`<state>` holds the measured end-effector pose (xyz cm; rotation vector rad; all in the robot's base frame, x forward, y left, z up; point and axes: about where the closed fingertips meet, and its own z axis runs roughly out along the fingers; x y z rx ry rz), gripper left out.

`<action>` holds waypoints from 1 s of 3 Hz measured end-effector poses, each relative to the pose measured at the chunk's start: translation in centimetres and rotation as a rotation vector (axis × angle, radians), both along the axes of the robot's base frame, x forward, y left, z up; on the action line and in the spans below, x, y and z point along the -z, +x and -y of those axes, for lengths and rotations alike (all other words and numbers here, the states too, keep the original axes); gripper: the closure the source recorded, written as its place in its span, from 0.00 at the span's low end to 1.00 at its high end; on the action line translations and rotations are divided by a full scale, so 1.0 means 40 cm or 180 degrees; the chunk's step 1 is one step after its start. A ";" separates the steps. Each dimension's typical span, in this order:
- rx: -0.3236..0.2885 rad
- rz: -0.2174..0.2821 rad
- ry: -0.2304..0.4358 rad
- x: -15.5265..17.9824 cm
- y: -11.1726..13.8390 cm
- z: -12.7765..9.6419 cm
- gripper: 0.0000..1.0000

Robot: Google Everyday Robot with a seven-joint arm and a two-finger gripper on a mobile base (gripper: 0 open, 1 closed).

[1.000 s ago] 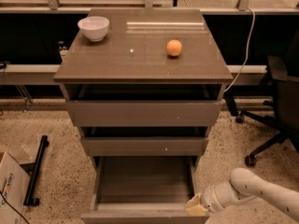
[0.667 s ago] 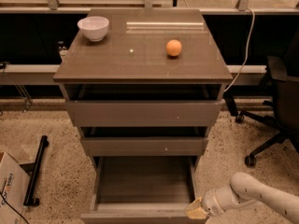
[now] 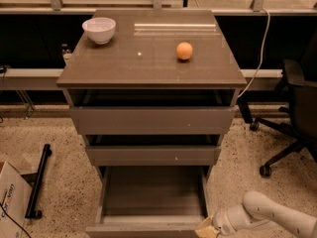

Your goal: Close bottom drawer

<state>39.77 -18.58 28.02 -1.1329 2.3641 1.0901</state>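
The bottom drawer (image 3: 151,195) is pulled far out of the grey-brown cabinet, its deep box open and empty. Its front panel (image 3: 143,230) lies at the frame's bottom edge. My gripper (image 3: 207,228) sits at the right end of that front panel, at the lower right of the camera view, with the white arm (image 3: 267,214) reaching in from the right. The two drawers above, the widest (image 3: 151,120) and the middle one (image 3: 151,155), also stand slightly open.
A white bowl (image 3: 99,29) and an orange ball (image 3: 184,50) rest on the cabinet top (image 3: 148,63). A black office chair (image 3: 292,108) stands to the right. A cardboard box (image 3: 10,200) and a black stand (image 3: 38,182) lie on the floor to the left.
My gripper has moved down and a little left, to the right end of the drawer front. The drawer has not visibly moved.
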 end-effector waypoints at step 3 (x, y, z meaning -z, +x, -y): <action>0.0365 -0.0201 0.0024 0.132 0.000 -0.011 1.00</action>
